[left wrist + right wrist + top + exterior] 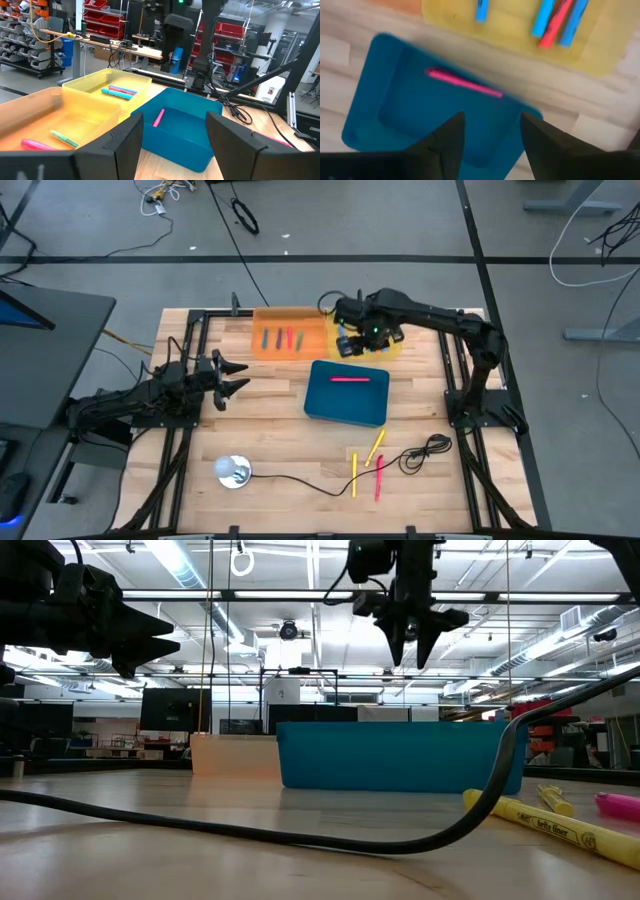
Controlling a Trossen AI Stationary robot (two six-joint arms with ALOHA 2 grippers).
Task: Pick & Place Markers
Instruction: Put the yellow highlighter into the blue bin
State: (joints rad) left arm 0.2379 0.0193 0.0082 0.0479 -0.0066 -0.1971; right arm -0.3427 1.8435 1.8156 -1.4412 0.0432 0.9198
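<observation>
A black cable (300, 830) crosses the wooden surface (270, 420) before three loose markers (366, 463), still unplaced. Others already lie in the orange tray (285, 338), yellow tray (100, 82) and blue bin (347, 392). Right tool (348, 340) hovers wide and empty over the yellow tray; left tool (232, 375) waits wide at the left.

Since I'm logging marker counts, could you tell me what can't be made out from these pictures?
- Yellow bin, high view: right gripper covers most of it; its markers can't be counted.
- Orange bin, low view: wall hides contents.
- Blue bin, low view: wall hides contents.
- Orange bin, left wrist view: cut off by the edge.
</observation>
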